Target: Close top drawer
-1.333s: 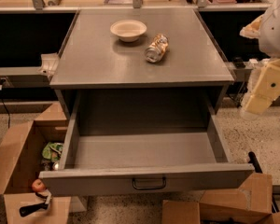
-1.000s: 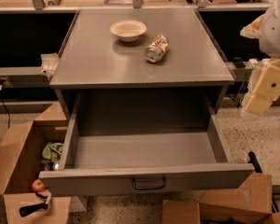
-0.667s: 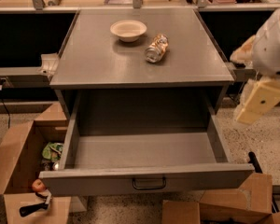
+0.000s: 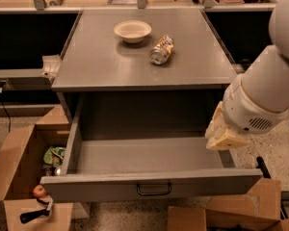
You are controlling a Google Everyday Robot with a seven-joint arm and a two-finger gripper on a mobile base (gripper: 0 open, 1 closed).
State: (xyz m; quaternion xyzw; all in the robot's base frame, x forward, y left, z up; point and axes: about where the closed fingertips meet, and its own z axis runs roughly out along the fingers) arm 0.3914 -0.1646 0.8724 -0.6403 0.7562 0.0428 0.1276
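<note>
Standing pulled far out beneath the grey table (image 4: pixel 101 64), the top drawer (image 4: pixel 94 190) carries its dark wire handle (image 4: pixel 154 189) at the centre of the front panel. The gripper (image 4: pixel 225 134) hovers above the drawer's right side, near the right wall; I cannot tell whether it is open or closed. On the table sit a pale bowl (image 4: pixel 132 31) and, just beside it, a can (image 4: pixel 162 49) lying on its side.

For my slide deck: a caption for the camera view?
Top drawer stands open; gripper hovers over its right side; bowl and can rest on the cabinet top.
</note>
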